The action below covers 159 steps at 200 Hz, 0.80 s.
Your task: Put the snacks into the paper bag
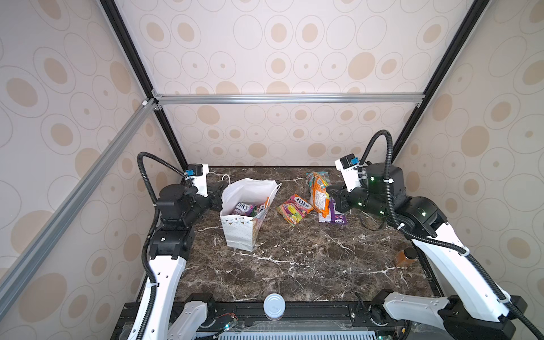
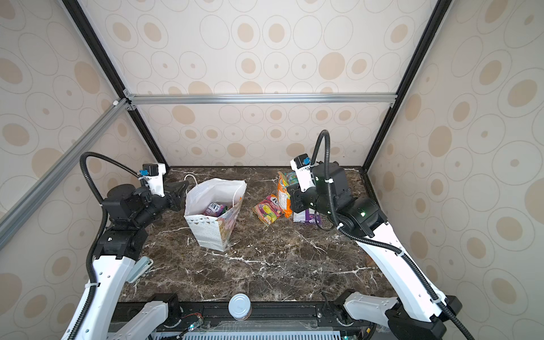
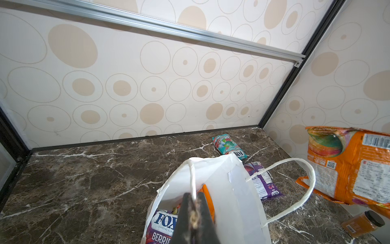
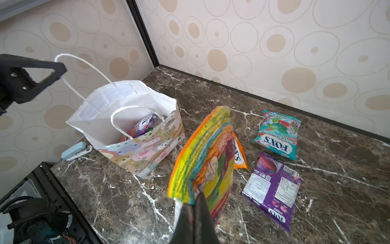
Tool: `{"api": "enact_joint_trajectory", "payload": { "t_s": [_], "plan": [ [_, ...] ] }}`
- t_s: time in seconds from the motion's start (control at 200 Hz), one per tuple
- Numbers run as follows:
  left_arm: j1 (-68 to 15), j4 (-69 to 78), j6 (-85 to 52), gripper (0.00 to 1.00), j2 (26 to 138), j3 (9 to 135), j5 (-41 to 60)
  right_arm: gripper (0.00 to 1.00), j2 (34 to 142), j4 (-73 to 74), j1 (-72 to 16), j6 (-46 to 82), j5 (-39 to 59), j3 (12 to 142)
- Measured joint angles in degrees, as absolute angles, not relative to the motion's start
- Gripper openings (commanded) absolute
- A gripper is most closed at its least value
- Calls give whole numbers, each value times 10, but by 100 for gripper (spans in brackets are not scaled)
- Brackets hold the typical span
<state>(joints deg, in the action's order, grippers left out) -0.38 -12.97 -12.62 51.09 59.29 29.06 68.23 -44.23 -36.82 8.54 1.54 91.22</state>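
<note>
jaws pinched tight on both arms. in a top view, left gripper [image 1: 224, 187] holds the paper bag [image 1: 238, 232] by its cord handle [image 1: 226, 177], likely steadying the mouth. left wrist: a berries packet [image 3: 160, 224] lies inside. right wrist: right gripper [image 4: 197, 196] pinches an orange packet [image 4: 206, 164] aloft, ready for the bag.

The white paper bag [image 1: 238, 232] stands open with a berries packet [image 1: 243, 208] inside. The orange packet [image 1: 320, 194] hangs tilted in the air. 3 more, the magenta packet [image 1: 294, 209], purple packet [image 4: 272, 188] and teal packet [image 4: 277, 135], lie flat nearby.
</note>
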Motion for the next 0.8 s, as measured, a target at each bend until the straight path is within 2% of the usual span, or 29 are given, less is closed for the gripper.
{"api": "enact_joint_trajectory", "payload": {
  "t_s": [0.425,0.795],
  "plan": [
    [-4,-130,-126,0,511,593,300,0,754,-451,-441,55,-17,1036],
    [-4,-130,-126,0,510,593,306,0,855,-457,-489,18,-32,1202]
  ]
}}
